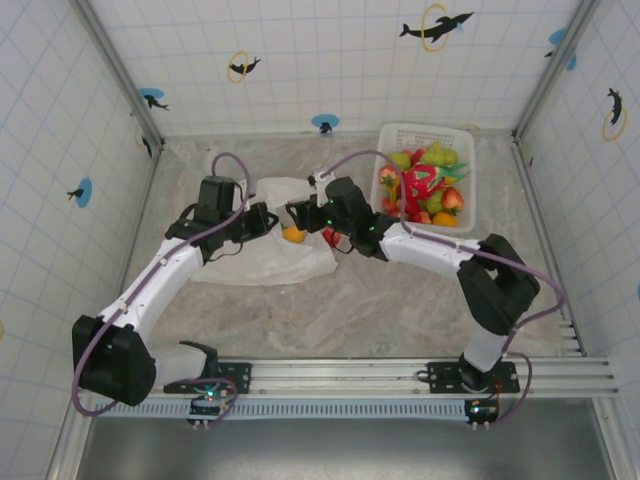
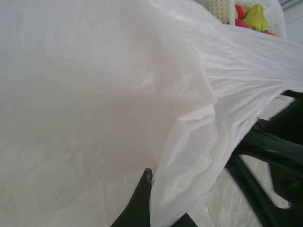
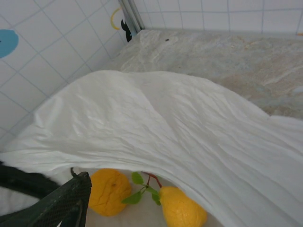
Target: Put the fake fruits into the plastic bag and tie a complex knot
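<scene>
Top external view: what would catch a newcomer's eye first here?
Probably the white basket at the far right of the table, heaped with bright red, green and yellow fake fruits. Next comes the crinkly white plastic bag mid-table, where the left end effector and right end effector meet. The right wrist view shows an orange and a yellow fruit under the bag's raised edge.

Top view: reaching from lower left toward centre with left arm [image 1: 160, 270], left gripper [image 1: 268, 220] clamped tight on plastic bag [image 1: 290, 262]. Right arm [image 1: 440, 250] elbow-bent at right, right gripper [image 1: 298, 213] pointing left at centre, jaws spread.
</scene>
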Controlling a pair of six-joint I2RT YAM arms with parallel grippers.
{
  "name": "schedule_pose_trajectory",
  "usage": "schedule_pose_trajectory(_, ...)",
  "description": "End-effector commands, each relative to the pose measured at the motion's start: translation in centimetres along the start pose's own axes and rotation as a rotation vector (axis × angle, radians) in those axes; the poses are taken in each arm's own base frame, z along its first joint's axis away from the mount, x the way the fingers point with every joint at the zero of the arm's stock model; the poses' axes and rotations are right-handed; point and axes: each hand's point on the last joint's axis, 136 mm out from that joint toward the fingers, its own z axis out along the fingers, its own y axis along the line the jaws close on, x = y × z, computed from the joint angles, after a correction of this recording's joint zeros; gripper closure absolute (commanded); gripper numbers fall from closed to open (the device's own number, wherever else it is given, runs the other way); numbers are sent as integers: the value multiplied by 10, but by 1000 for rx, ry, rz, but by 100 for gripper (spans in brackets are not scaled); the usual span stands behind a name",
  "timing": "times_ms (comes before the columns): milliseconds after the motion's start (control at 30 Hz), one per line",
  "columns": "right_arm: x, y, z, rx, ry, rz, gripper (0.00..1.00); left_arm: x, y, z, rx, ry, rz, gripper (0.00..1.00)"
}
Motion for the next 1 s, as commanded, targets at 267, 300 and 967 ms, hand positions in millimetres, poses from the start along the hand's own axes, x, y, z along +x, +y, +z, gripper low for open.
schedule_pose_trajectory(267, 5, -24, -99, 64, 73, -49, 20, -1, 1, 2, 13, 3, 11, 100)
schedule_pose_trajectory(300, 11, -18, -103, 7, 94, -37, 18, -1, 2, 2, 12, 6, 12, 100)
schedule_pose_trajectory(967, 2, 128, -114, -675, 190, 157, 0, -9, -13, 0, 68, -4, 13, 100)
